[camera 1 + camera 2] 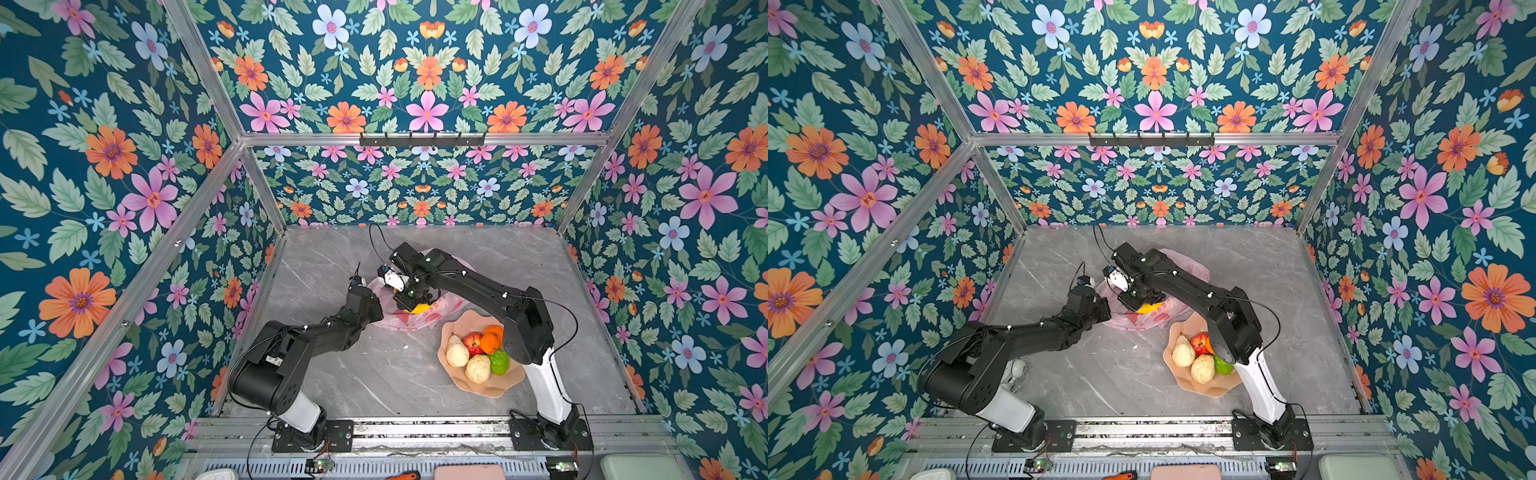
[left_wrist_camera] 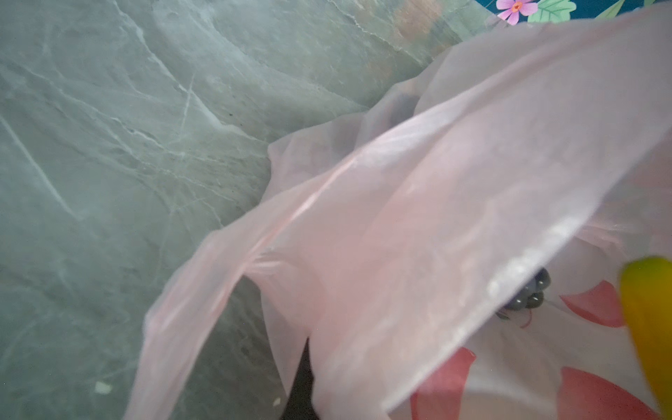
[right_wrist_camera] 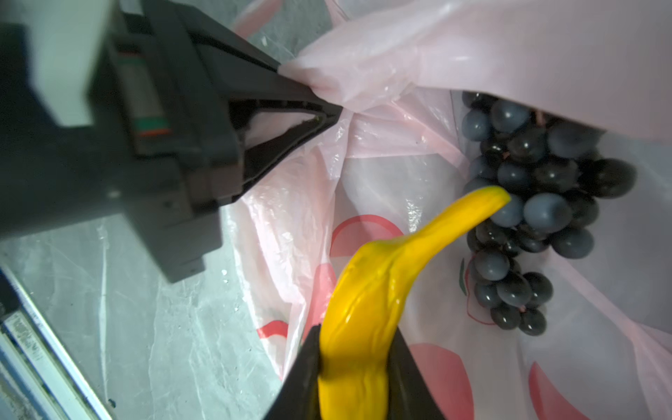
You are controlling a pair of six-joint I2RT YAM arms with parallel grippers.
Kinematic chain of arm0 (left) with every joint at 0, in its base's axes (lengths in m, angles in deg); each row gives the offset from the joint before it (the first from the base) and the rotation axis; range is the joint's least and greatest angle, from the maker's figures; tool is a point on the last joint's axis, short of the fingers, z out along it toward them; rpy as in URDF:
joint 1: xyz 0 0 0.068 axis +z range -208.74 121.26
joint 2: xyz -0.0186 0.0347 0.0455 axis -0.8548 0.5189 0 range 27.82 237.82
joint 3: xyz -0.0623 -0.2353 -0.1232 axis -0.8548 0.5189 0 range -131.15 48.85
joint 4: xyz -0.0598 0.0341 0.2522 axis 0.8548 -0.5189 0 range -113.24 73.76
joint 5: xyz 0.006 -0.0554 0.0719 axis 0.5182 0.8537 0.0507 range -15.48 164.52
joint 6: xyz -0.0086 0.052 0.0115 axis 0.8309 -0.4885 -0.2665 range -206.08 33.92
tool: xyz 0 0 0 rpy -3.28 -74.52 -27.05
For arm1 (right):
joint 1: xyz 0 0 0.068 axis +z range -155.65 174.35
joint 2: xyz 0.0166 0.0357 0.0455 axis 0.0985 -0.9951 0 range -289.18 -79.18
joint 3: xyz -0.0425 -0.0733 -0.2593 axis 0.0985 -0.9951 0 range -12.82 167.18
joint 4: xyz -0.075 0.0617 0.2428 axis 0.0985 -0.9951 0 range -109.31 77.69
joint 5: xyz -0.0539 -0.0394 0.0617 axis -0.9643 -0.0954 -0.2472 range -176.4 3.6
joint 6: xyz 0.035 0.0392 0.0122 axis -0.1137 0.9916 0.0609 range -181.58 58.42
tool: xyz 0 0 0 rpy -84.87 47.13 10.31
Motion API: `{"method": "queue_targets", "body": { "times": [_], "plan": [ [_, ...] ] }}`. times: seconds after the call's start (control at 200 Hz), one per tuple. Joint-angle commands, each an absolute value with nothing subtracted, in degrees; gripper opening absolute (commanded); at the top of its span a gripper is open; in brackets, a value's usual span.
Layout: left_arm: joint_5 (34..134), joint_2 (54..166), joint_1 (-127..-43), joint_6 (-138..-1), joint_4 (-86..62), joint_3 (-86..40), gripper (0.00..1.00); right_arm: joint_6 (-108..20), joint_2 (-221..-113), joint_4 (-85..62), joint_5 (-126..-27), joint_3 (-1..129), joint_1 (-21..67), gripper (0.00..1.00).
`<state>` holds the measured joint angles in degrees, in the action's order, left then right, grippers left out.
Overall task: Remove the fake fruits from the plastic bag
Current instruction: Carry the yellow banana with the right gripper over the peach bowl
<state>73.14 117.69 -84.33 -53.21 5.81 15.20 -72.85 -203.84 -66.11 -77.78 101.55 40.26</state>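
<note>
Plastic bag (image 1: 415, 320), pale pink w/ red print, lay crumpled mid-table on the grey marble table (image 1: 374, 374), mouth pulled open. L gripper (image 3: 327, 105): jaws pinched tight on a bunched fold of the bag's rim, seen plainly in the right wrist view; in both top views it sat at the bag's left edge (image 1: 1100, 309). R gripper (image 3: 354, 363): fingers narrow, clamped either side of the yellow banana (image 3: 378, 283), reaching into the bag's mouth from above; banana's stem end pointed toward the grapes, body tilted up, and a bit of yellow showed under the gripper in a top view (image 1: 419, 308). Dark purple grape bunch (image 3: 527, 203) lay inside the bag on its inner wall, just beside the banana tip, partly under a fold of film. Peach scalloped bowl (image 1: 490, 390) stood near the bag, to its right and nearer the arm bases, holding: red apple (image 1: 473, 343), orange (image 1: 492, 338), bumpy green fruit (image 1: 498, 362), 2 cream-beige lumpy pcs (image 1: 457, 352) (image 1: 478, 368), all touching. Whether more fruit lay in the bag: couldn't tell.
</note>
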Motion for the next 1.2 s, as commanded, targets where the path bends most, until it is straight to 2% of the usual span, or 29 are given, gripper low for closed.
{"method": "queue_targets", "body": {
  "times": [0.0,0.2,0.545,0.785,1.195],
  "plan": [
    [73.34,117.48,-84.26,-53.55,5.47,15.12,0.0,-74.85,-202.97,-67.21,-75.39,102.01,40.31,0.19],
    [74.21,117.16,-84.23,-54.0,6.36,15.3,0.0,-73.4,-203.66,-65.18,-70.78,102.8,40.77,0.19],
    [74.96,116.17,-84.27,-54.22,7.24,15.97,0.0,-74.98,-201.25,-63.41,-73.2,101.59,41.05,0.17],
    [74.52,116.17,-84.23,-54.35,6.81,15.79,0.0,-77.61,-194.37,-63.85,-73.28,95.86,41.81,0.17],
    [74.08,116.68,-84.23,-54.52,6.53,15.47,0.0,-78.63,-175.6,-65.27,-75.58,76.04,42.24,0.16]
  ]
}}
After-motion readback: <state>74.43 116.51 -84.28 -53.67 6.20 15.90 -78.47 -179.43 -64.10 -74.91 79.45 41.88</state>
